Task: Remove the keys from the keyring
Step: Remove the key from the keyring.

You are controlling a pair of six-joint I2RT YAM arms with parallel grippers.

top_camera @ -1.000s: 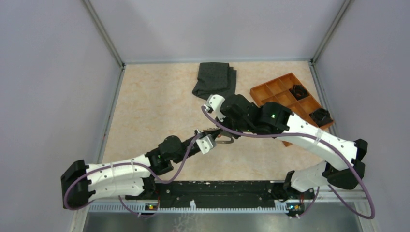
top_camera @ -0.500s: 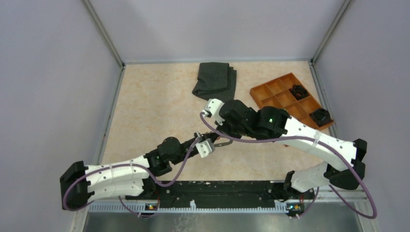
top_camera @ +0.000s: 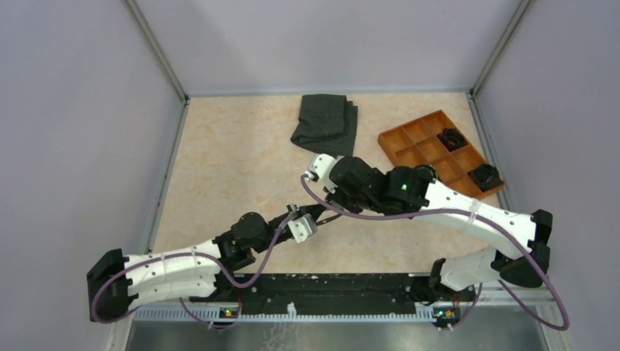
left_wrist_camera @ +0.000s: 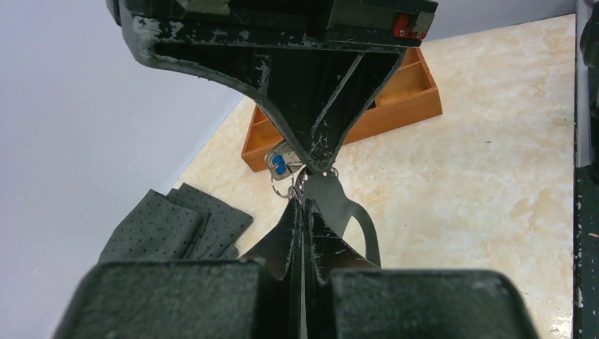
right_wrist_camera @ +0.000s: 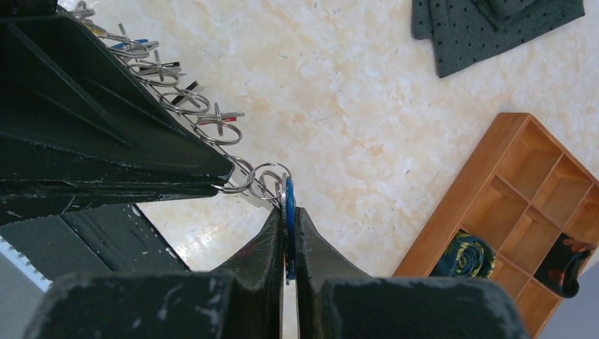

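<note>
My left gripper [left_wrist_camera: 304,203] is shut on a small metal ring [left_wrist_camera: 289,191] of the keyring, whose grey loop band [left_wrist_camera: 347,210] hangs beside the fingers. Tip to tip with it, my right gripper [right_wrist_camera: 288,210] is shut on a blue-headed key [right_wrist_camera: 289,198] that hangs on linked rings [right_wrist_camera: 258,180]. In the right wrist view, more rings run along the left gripper [right_wrist_camera: 227,181], carrying keys with a red head [right_wrist_camera: 227,116] and a dark head [right_wrist_camera: 166,69]. From above, both grippers [top_camera: 322,212] meet over mid-table, and the keys are hidden there.
A wooden compartment tray [top_camera: 409,135] sits at the right rear with two dark clumps [top_camera: 451,137] [top_camera: 484,175] in it. A folded dark grey cloth [top_camera: 322,121] lies at the rear centre. Walls enclose the table on three sides.
Both grippers, still joined at the rings, have drifted slightly left and toward the near edge. The grey band seen from above earlier still shows between the grippers.
</note>
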